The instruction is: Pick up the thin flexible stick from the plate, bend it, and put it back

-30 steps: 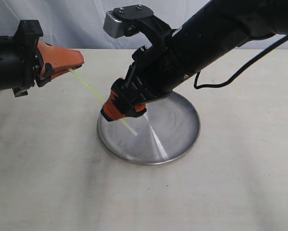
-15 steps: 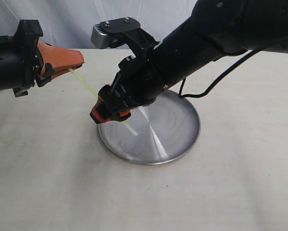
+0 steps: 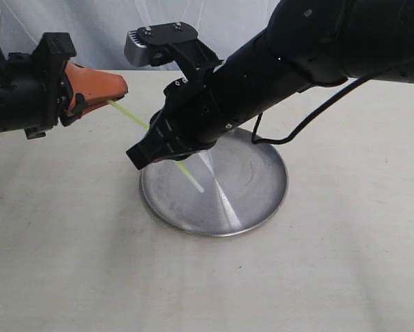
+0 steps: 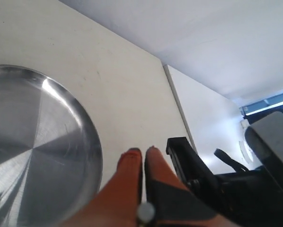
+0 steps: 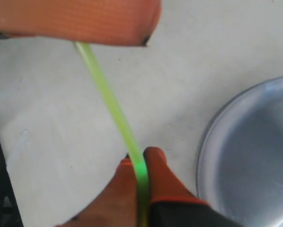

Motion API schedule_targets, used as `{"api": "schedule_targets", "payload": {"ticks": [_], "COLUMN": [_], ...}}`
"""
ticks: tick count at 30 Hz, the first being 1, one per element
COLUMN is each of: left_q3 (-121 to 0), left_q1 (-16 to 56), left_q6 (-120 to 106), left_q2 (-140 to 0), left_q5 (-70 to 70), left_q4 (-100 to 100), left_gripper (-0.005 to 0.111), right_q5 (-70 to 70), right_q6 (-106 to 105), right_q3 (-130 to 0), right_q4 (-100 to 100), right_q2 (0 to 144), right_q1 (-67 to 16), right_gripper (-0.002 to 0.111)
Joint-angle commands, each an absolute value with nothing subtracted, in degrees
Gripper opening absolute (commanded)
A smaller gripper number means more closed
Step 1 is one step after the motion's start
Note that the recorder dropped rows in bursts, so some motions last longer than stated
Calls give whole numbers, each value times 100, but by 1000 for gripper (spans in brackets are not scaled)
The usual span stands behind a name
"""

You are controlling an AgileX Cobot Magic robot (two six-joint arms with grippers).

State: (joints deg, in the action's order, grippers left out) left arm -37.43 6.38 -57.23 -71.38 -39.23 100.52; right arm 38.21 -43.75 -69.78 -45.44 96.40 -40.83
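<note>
The thin yellow-green stick (image 3: 129, 115) hangs in the air, slanting down from my left gripper (image 3: 121, 87) to a free end above the steel plate (image 3: 255, 181). My left gripper is shut on the stick's upper end. My right gripper (image 3: 149, 146) reaches across from the right and is shut on the stick near its middle. In the right wrist view the stick (image 5: 109, 100) runs from the left gripper's orange finger (image 5: 84, 20) down between my own right gripper (image 5: 141, 158) fingers. The left wrist view shows the left gripper (image 4: 142, 152) with its orange fingers pressed together beside the plate (image 4: 47, 137).
The plate (image 5: 255, 161) lies on a pale cloth-covered table (image 3: 331, 277). A black cable (image 3: 311, 117) trails from the right arm over the plate's far rim. A grey backdrop stands behind the table.
My right gripper has slid up the stick to the left, toward the left gripper, leaving more of the stick's lower end free. The left gripper has shifted slightly right.
</note>
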Motion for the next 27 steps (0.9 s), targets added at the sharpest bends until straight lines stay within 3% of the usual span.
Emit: {"api": "schedule_targets", "payload": {"ticks": [1, 27], "left_q3": [-3742, -3949], "left_q1": [1163, 1914], "left_q6": [-5738, -5499], "left_q2": [-7134, -7134], "left_q5": [-3346, -2876], "left_q4": [9995, 9995], "left_gripper": [0, 0], "right_q5": [3507, 2433], "right_q6": [-4077, -2439], "right_q3": [-6996, -6996], "right_q4": [-4682, -4295], "right_q2": [9592, 9203], "right_q1": [-4059, -4059], "right_gripper": [-1, -1]}}
